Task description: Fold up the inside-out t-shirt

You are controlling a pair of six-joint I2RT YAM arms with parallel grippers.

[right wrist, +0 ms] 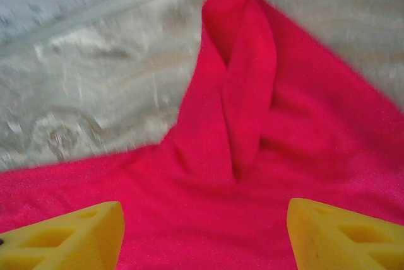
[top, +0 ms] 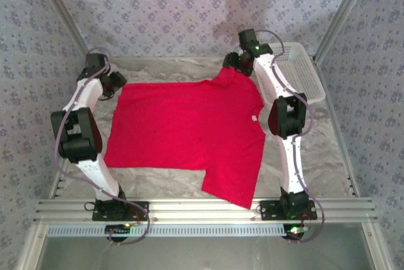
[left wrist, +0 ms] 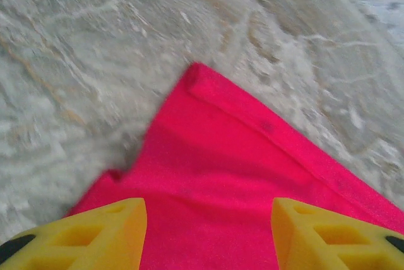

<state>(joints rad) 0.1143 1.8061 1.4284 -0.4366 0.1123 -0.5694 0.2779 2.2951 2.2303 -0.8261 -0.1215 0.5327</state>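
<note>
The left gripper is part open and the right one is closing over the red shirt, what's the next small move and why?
Probably lift both clear: the left gripper stands part open and the right gripper is closing, both gripping nothing, and the t-shirt lies spread out, so a grasp for the first fold seems next.

The tabletop (top: 328, 150) is covered in a pale, marbled grey-beige sheet, wrinkled in places. A bright red t-shirt (top: 189, 131) lies spread mostly flat across its middle. The straight hem runs along the left edge and the collar side faces the right edge. One sleeve stretches toward the near edge, its tip reaching it. The other sleeve is bunched into a raised fold toward the far right corner. In that corner sits a white lattice basket (top: 302, 71), just beside the shirt's raised sleeve.
</note>
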